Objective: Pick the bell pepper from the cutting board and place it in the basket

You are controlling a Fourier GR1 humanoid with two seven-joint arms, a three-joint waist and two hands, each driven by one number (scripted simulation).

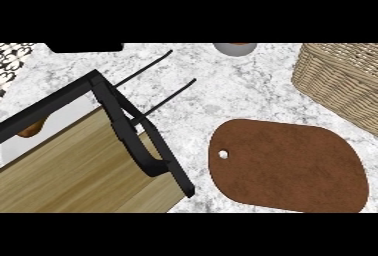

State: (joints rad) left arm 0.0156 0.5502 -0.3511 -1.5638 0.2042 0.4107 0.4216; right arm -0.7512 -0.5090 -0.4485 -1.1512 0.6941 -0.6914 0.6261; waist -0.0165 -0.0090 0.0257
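Brown cutting board [291, 167] nr wicker basket [341, 80]

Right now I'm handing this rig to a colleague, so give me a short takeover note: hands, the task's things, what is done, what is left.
Hands: neither the left nor the right hand shows in the head view.
Cutting board: brown, rounded, flat on the marble counter at lower right; its top is bare.
Basket: wicker, at upper right, partly cut off by the frame; the little of its inside that shows holds nothing visible.
Bell pepper: not visible anywhere, so its place cannot be told.
Also present: a wooden tray with a black frame at left.
Done: cannot be confirmed.
Left: locate the pepper and check whether it is in the basket.
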